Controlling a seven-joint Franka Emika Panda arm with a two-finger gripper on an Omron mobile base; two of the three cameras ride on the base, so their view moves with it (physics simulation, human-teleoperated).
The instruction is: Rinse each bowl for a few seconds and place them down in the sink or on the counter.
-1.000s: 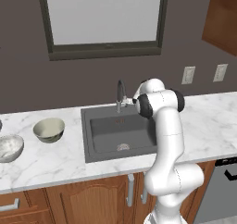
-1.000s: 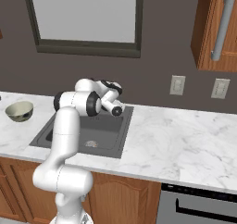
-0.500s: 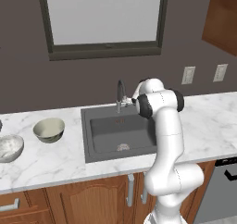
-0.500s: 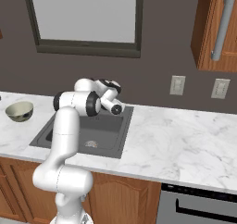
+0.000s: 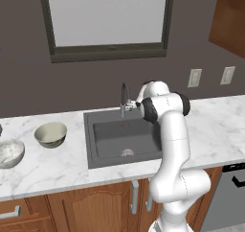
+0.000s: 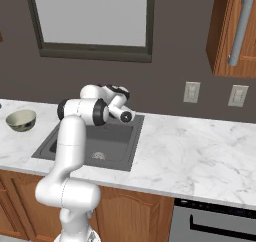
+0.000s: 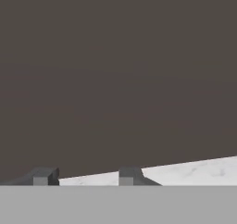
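Right, gripper [image 7: 83, 177] sits by the faucet [image 5: 124, 99] at the back of the sink [image 5: 98, 152], facing the wall; fingertips stand apart with nothing visibly between them, probably empty. Olive bowl [image 5: 50, 134] and marbled bowl [image 5: 9, 153] rest on the counter [image 5: 48, 171], left of the basin.

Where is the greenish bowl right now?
The olive bowl sits upright on the counter left of the sink in the left base view, with the marbled bowl just beyond it near the edge.
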